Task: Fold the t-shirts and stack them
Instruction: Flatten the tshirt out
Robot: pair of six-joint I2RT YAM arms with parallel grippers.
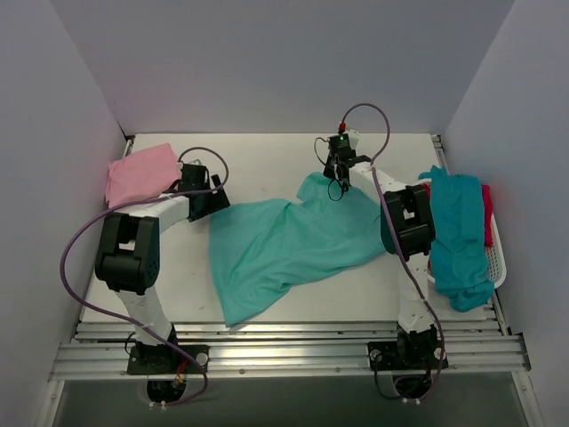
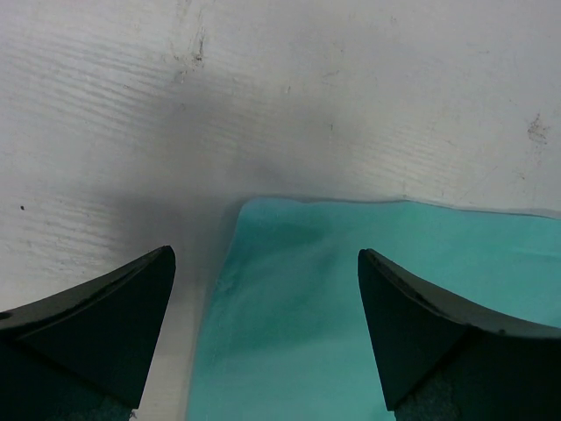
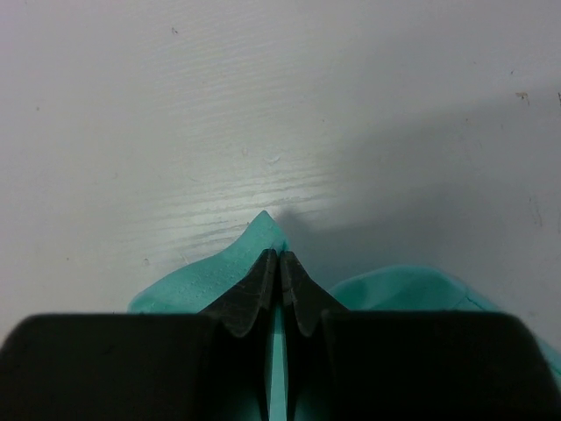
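Teal cotton lies spread across the middle of the surface (image 1: 267, 156): the mint-teal t-shirt (image 1: 276, 249) is the one being worked. It lies rumpled, its near end reaching toward the front rail. The right hand (image 1: 339, 184) is clamped on a peak of the shirt's far edge. In its wrist view the fingers (image 3: 250, 294) press together on a pinched fold, with a small point of cloth poking out ahead. The left hand (image 1: 213, 203) hovers with its fingers spread wide apart, holding nothing. Its wrist view shows a far corner of the shirt lying flat below and between the tips.

The step appears to be taking a second grip so the shirt can be stretched flat. To do it well, the left hand should probably drop straight onto that corner, one finger on each side of the hem. It should pinch the corner cleanly before both hands draw apart and lay the cloth smooth.

Room is fair. Bare surface shows beyond the shirt toward the back wall. The folded light pink t-shirt (image 1: 140, 172) sits just behind the left arm at the far left, so a wide swing there could scuff it. On the right, a darker teal-blue t-shirt (image 1: 458, 236) drapes over the white basket (image 1: 500, 267), with red cloth (image 1: 486, 218) under it, close to the right arm's elbow.
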